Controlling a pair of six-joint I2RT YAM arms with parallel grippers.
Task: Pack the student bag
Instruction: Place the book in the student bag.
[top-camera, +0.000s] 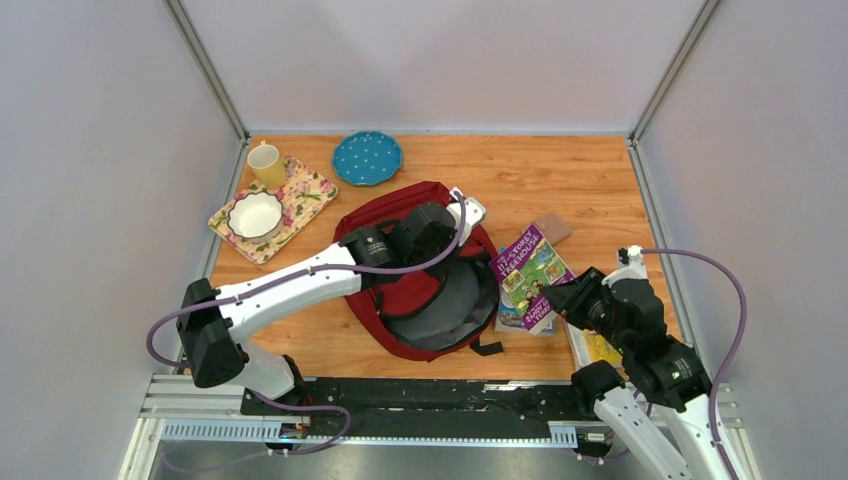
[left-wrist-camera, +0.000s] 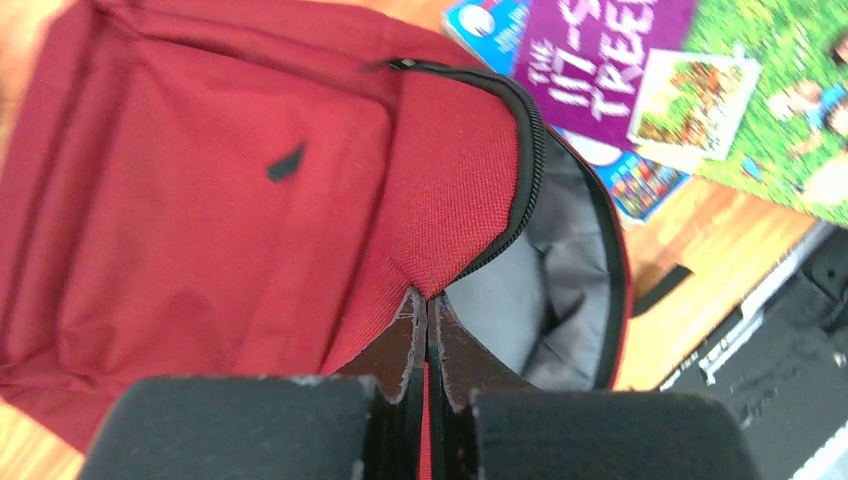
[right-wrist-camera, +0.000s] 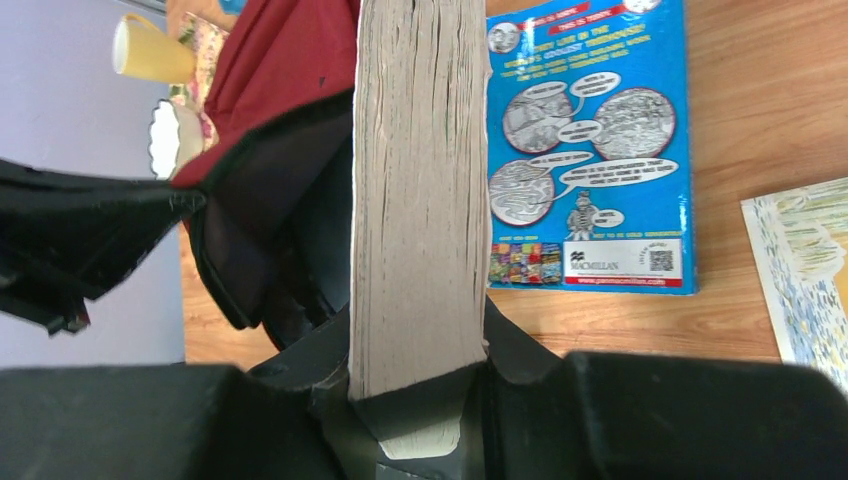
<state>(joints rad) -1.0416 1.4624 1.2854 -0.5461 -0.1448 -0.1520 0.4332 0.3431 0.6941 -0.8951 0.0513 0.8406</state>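
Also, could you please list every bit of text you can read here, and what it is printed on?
"THE 117-S... TREE..." (cut off by the frame edge): purple book cover.
"MACMILLAN": blue book back cover, near its bottom edge.
Speech bubbles and other small print on that back cover: too small to read.

Top camera looks down from behind the arm bases over the whole table (top-camera: 560, 180), left wrist view hugs the red backpack (left-wrist-camera: 200, 200), right wrist view skims close along a paperback (right-wrist-camera: 420, 180), all three sharing the backpack's open mouth.
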